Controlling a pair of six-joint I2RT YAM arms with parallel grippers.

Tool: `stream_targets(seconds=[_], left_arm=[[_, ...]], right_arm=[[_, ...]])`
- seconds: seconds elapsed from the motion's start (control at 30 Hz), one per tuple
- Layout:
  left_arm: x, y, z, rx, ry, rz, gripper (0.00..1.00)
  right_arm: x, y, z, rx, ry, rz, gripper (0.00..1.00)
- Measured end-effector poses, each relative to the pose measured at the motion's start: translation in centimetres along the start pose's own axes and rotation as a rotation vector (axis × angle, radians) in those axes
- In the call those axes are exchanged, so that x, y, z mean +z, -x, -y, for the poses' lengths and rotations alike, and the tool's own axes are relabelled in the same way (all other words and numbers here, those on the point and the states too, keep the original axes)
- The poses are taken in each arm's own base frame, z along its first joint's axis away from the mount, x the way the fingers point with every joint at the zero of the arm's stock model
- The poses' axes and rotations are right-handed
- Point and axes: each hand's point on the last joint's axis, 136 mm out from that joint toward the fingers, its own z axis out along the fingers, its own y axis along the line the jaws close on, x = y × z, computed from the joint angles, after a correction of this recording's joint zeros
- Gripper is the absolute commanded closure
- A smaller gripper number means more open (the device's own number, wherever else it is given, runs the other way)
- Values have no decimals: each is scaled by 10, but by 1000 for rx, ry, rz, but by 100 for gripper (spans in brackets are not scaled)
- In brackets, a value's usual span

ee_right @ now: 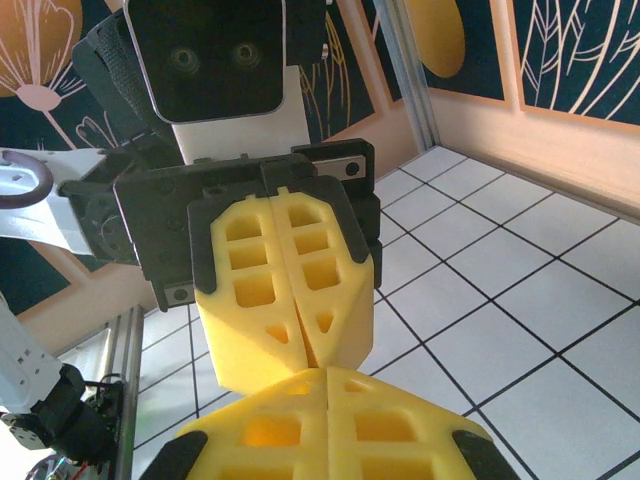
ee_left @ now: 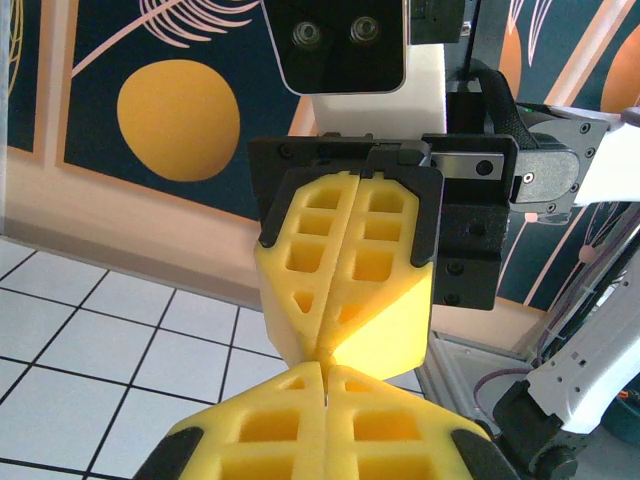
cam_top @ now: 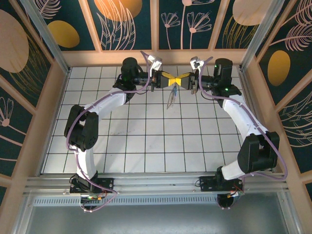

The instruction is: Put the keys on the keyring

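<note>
Top view: the left fingers [cam_top: 165,78] and the right fingers [cam_top: 185,76] meet tip to tip above the far middle of the bench [cam_top: 146,141]. Just below the meeting point hang the keys [cam_top: 170,100], a thin pale-bluish sliver clear of the tiles and too small to tell its parts apart.

The wrist views add detail. Each pair is fully closed, its pads pressed flat together. The left wrist view has the left fingers [ee_left: 260,430] below and the right fingers [ee_left: 300,260] opposite, tips touching. The right wrist view mirrors this. Which pair grips the hanging item cannot be told.

The fingers are matte yellow wedges with moulded square pockets, seated in black holders. The bench is white square tile with dark joints.
</note>
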Motion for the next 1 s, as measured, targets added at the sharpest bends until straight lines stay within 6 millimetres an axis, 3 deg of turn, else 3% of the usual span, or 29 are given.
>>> stream_targets(seconds=[0.83,1.0], left_arm=[[0,1,-8,5,49,23,100],[0,0,-9,10,66,35,100]], right_arm=[[2,3,7,19,-18,15,100],[2,2,13,47,-47,23,70]])
